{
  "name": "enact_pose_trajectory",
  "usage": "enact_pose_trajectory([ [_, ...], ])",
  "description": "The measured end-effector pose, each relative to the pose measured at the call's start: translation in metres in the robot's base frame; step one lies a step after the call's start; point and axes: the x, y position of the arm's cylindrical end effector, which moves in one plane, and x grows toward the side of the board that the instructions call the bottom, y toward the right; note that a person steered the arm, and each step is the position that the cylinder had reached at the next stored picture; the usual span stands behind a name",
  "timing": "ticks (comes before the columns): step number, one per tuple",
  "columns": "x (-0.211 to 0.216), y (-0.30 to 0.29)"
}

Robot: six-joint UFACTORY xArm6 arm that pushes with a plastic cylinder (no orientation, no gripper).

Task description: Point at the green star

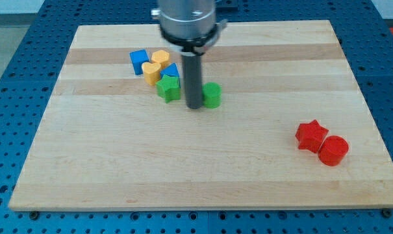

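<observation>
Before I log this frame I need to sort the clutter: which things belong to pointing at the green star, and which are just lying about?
Belongs to the job:
green star
my tip, just to the star's right

Just lying about:
other green block
blue blocks
yellow blocks
red star
red cylinder

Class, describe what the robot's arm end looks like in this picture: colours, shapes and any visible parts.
A broad silver-grey metal cylinder with a dark ring beneath it narrows into a straight dark grey rod, round in section, ending at my tip. No cables or markings show.
</observation>
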Motion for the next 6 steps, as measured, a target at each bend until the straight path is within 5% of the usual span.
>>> enact_pose_trajectory([
  [2,-0.002,0.039],
  [5,0.012,-0.028],
  [6,0.012,0.011],
])
